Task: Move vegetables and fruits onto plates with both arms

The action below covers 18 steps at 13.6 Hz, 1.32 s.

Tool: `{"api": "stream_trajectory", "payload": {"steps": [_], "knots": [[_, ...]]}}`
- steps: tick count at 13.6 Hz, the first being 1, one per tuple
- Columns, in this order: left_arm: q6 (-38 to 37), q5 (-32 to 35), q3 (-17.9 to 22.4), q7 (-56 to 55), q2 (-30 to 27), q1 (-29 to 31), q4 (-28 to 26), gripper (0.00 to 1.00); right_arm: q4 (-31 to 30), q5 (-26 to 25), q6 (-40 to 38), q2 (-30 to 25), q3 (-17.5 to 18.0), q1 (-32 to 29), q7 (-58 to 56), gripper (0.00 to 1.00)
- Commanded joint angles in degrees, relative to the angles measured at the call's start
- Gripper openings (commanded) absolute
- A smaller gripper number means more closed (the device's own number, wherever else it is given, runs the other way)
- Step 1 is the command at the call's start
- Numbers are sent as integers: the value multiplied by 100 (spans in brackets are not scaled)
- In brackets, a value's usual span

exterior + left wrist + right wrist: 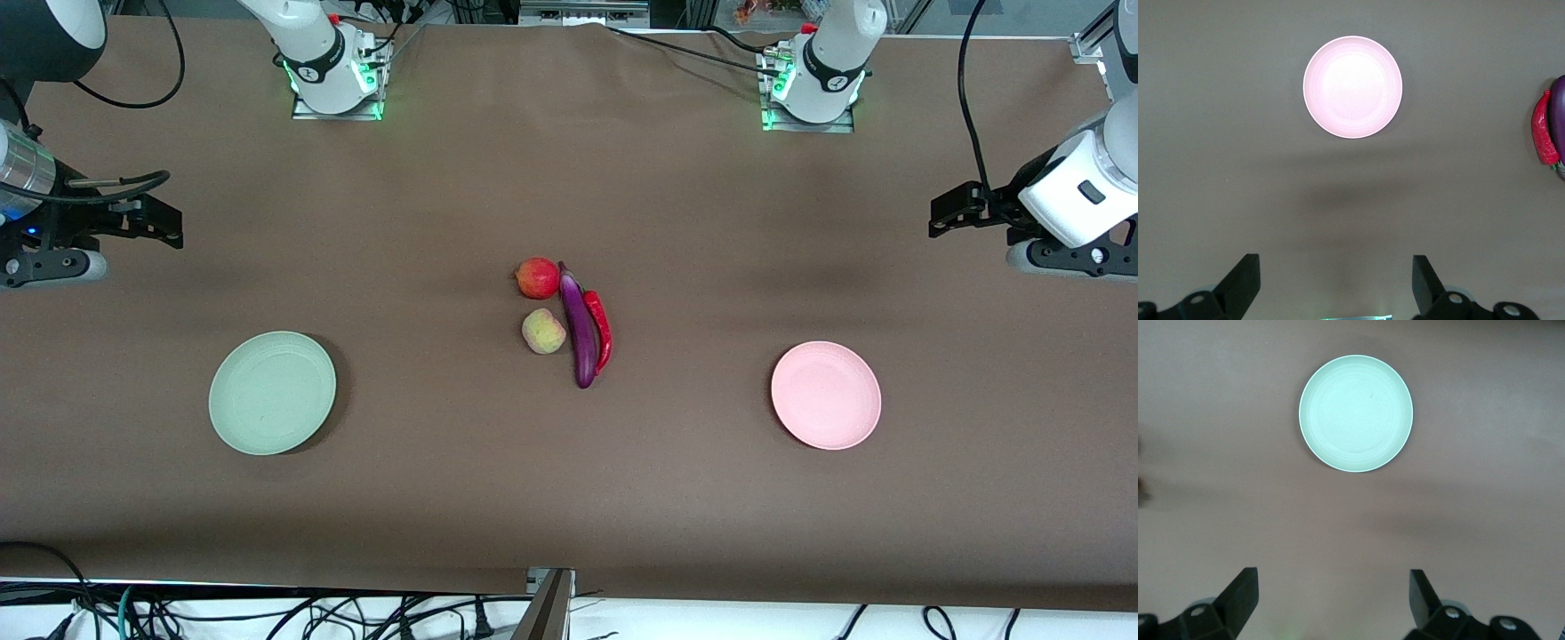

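Observation:
A red apple-like fruit point(537, 277), a yellowish-green peach-like fruit point(543, 331), a long purple eggplant point(578, 327) and a red chili pepper point(600, 329) lie bunched at the table's middle. The chili point(1543, 129) and the eggplant's edge point(1559, 110) also show in the left wrist view. The pale green plate point(272, 392) point(1355, 413) lies toward the right arm's end, the pale pink plate point(826, 395) point(1353, 87) toward the left arm's end. Both plates are bare. My left gripper point(949, 216) point(1335, 280) and right gripper point(160, 220) point(1333, 597) are open, empty, held high at the table's ends.
The brown table cloth point(569, 498) covers the whole table. The arm bases point(336, 84) point(813, 93) stand at the edge farthest from the front camera. Cables point(267, 613) hang below the edge nearest that camera.

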Motion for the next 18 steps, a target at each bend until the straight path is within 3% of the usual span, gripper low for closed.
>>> {"api": "stream_trajectory", "payload": {"steps": [1,3,5,6,18], "knots": [[-62,124,-75,-22,29,-6,117,100,-23,132,32,-34,2,-44,-79,100],[164,133,-58,-13,-154,-15,-127,100,-23,133,32,-26,2,-44,-79,100],[1050,124,-67,30,-821,-76,-1144,100,-23,133,32,-26,2,-44,-79,100],[1080,124,-67,22,-876,-85,-1219,100,-23,133,32,-26,2,-44,-79,100],[1036,133,-269,-13,-797,-15,-1052,100,-23,133,40,-17,2,-44,-79,100]]}}
